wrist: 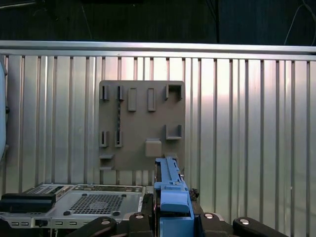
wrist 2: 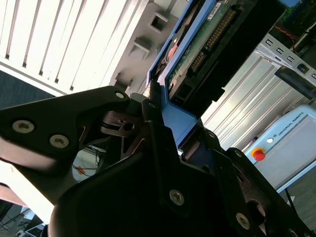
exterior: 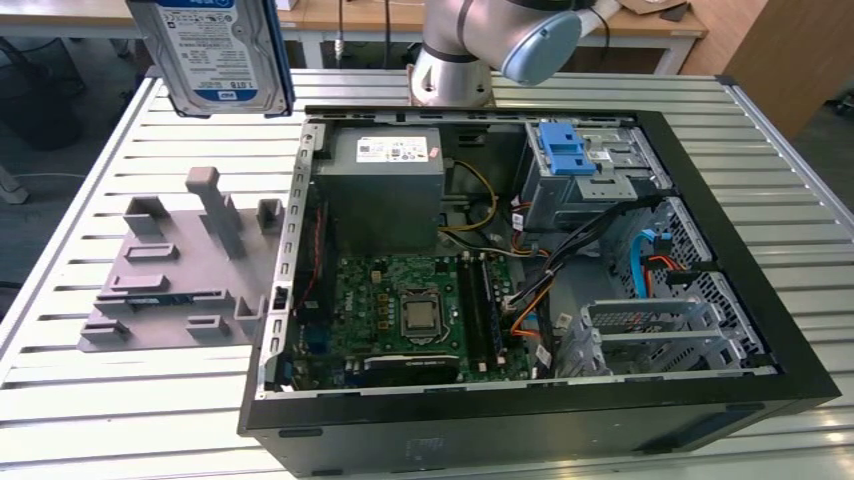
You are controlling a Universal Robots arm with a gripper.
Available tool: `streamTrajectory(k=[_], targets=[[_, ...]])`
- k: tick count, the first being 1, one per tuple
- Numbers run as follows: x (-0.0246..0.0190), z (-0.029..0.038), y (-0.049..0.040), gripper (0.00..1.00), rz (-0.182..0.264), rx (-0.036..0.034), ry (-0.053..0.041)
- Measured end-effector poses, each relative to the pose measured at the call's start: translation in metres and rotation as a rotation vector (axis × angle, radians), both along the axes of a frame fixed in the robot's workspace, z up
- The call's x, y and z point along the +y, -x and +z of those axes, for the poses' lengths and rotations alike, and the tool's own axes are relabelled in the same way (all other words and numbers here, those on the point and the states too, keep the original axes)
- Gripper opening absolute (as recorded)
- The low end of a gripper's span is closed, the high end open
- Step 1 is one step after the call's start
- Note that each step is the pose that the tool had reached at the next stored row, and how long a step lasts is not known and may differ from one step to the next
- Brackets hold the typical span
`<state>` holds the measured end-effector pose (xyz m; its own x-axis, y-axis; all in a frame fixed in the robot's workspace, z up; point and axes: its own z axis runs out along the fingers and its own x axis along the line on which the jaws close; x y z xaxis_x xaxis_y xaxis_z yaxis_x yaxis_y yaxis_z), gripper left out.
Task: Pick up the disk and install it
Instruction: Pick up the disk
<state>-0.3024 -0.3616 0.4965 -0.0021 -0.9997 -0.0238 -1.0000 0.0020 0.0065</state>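
Note:
The disk (exterior: 214, 50), silver with a blue-and-white label and a blue bracket round its edges, hangs upright high above the table at the exterior view's left, over the far end of the grey holder plate (exterior: 174, 270). My gripper (wrist: 170, 213) is shut on the disk's blue bracket (wrist: 170, 190). In the second wrist view the black fingers (wrist 2: 153, 123) clamp the blue edge, and the disk's green circuit board (wrist 2: 207, 44) shows beyond my gripper (wrist 2: 165, 116). The holder plate (wrist: 140, 128) lies below the disk.
The open computer case (exterior: 747, 300) lies on the slatted metal table (exterior: 107, 400), at the exterior view's right of the holder. Inside are a grey power supply (exterior: 380, 180), the motherboard (exterior: 407, 310), and a blue-latched drive cage (exterior: 581, 160). The arm's base (exterior: 454, 70) stands behind the case.

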Motion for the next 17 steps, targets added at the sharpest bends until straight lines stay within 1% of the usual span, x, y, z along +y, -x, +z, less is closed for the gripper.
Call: streamTrajectory(k=[17], targets=[[-0.0002,0.0000,-0.0080,0.36,0.000,0.0001,0.0001]])
